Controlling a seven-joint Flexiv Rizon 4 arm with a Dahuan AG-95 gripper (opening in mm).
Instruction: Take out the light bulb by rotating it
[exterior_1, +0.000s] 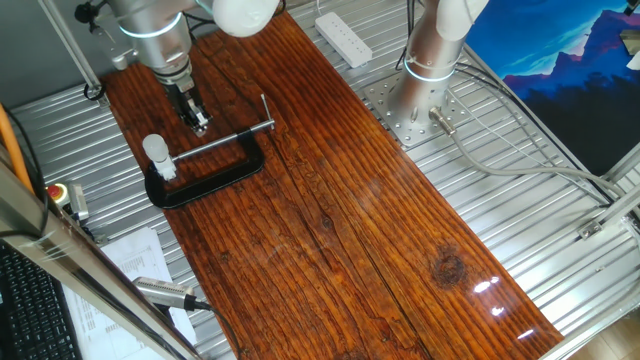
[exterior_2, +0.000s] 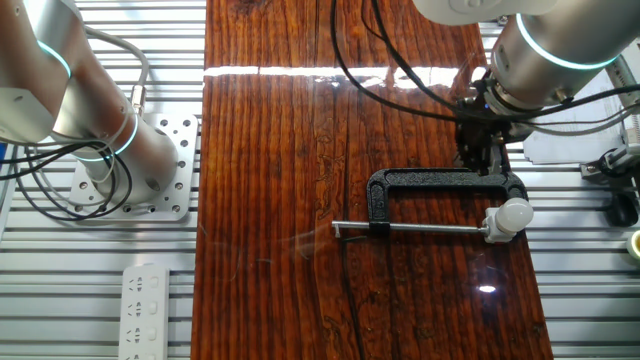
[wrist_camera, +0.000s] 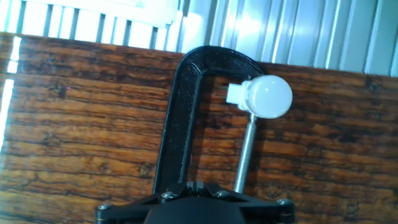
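While the light bulb (exterior_1: 153, 148) is sitting in its small white socket (exterior_1: 165, 168) at the left of one fixed view, upright with its rounded top pointing up off the board, nothing is touching it. The socket is being held at one end of the black C-clamp (exterior_1: 205, 180), whose steel screw rod (exterior_1: 228, 136) is running away from it toward the middle of the frame. The clamp is lying flat on the wooden tabletop (exterior_1: 340, 220).

The gripper (exterior_1: 199, 124) is hanging just above and to the right of the bulb in that view, near the screw rod, clearly apart from the bulb. In the other fixed view the gripper (exterior_2: 484, 158) is standing above the clamp's arch, with the bulb (exterior_2: 516, 213) below it and slightly right in the frame. The hand view is showing the bulb (wrist_camera: 268, 96) in the upper right, ahead of the hand and off to one side, so the coming approach probably calls for a sideways shift before closing around it.

The fingers are holding nothing; how far apart they are standing I cannot tell, since they are small and dark in both fixed views and hidden in the hand view.
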